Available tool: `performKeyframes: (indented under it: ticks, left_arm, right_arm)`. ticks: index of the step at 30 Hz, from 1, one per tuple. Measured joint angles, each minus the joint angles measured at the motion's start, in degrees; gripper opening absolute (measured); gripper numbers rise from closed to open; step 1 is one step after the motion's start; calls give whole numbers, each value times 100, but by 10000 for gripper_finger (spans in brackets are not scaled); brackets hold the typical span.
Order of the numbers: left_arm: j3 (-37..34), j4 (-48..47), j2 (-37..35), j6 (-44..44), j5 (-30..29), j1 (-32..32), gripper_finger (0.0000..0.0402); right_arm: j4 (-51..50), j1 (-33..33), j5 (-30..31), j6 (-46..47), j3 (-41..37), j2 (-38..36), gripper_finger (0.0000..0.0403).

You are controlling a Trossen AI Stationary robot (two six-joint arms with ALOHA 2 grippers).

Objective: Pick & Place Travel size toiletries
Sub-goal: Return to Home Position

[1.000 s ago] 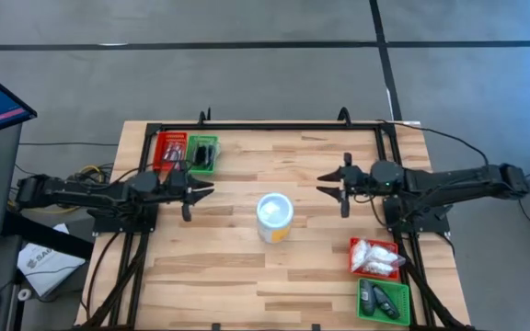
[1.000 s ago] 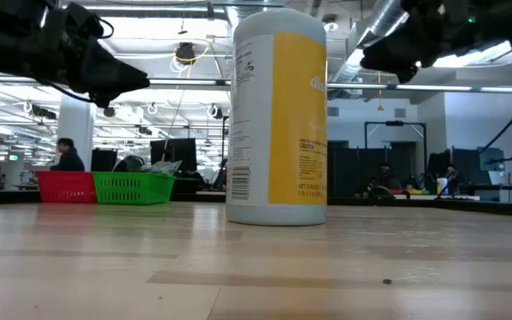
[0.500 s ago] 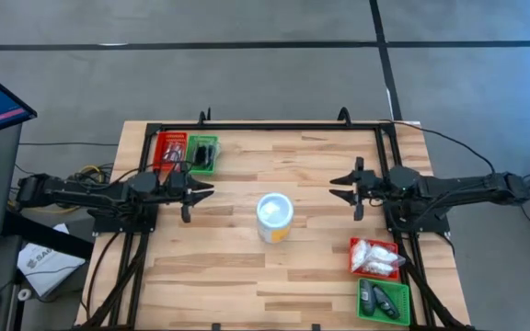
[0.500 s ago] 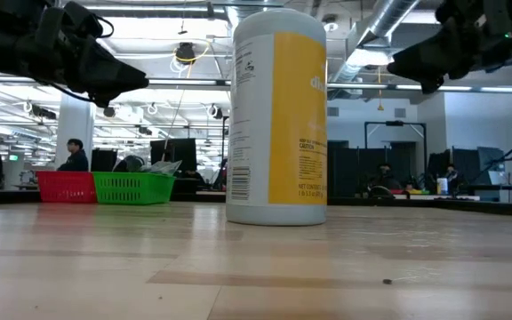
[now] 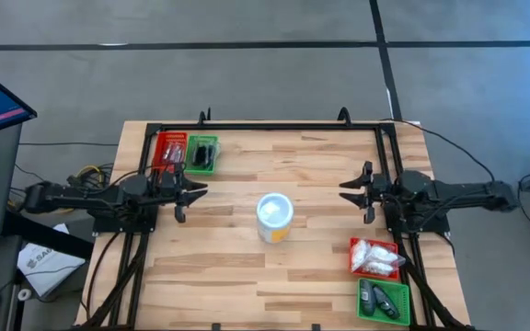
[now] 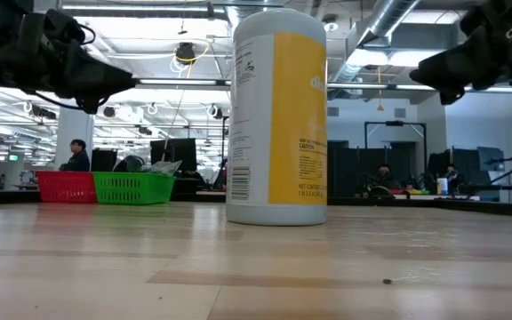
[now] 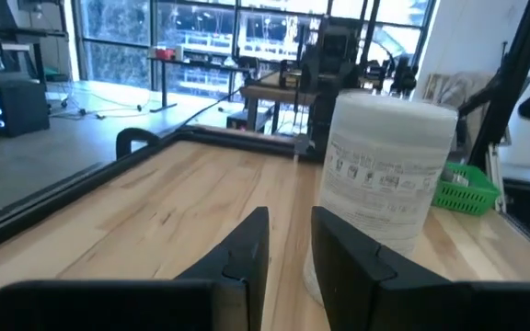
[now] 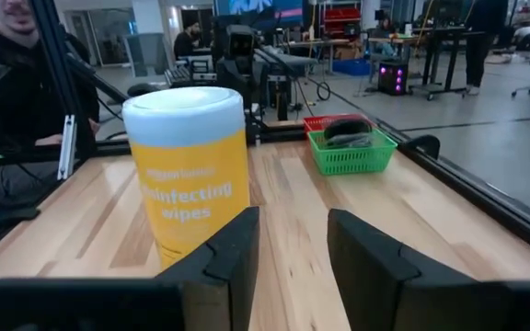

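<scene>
Both arms drawn back outward; left fingers (image 7: 247,250) and right fingers (image 8: 232,246) parted, empty

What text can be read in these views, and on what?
"Disinfecting wipes": yellow label of the wipes canister, right wrist view.
Small brand line above it: "amazon basics".
Fine print on its white side, low and left wrist views: too small.
"CAUTION": also on the yellow label, low view.

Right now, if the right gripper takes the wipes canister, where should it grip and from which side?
Grip the canister round its body, about mid-height, coming in level from the right arm's side. It stands upright and alone mid-table, and the right gripper faces it, open. Whether its girth fits the opening, I can't tell.
</scene>
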Motion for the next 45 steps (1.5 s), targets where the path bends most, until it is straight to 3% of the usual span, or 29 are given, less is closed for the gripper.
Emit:
performKeyframes:
  ticks: [13,45]
  left_arm:
    - [-34,-354,-147,-22,-374,0,76]
    - [-34,-293,-76,-31,-304,0,76]
  right_arm:
    - [-1303,-2,28,171,3,-1185,121]
    - [-1476,-20,26,859,-275,-1082,125]
